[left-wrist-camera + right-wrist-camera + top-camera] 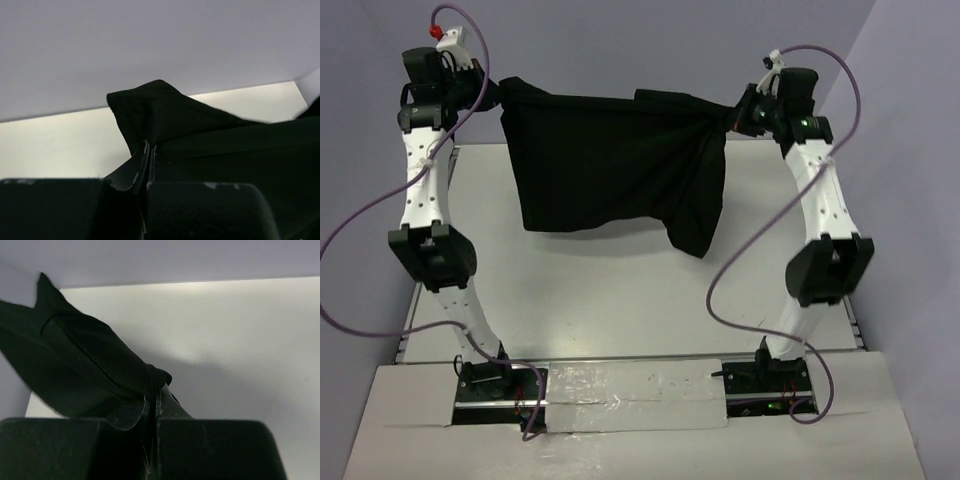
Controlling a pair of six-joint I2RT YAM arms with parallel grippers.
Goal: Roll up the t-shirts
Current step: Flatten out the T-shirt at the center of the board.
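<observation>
From above I see the black t-shirt [610, 165] stretched in the air between both arms, over the far part of the counter [620, 300]. The wrist views show only pinched corners. My left claw [148, 160] is clamped on one bunched corner and my right claw [152, 407] on the other. Purple cables [712, 290] loop beside each arm. The cloth hides the counter's far edge, and I cannot tell whether the hem touches it.

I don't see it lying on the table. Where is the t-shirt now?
In the top view, the t-shirt hangs over the far table, stretched between the left gripper and right gripper.
</observation>
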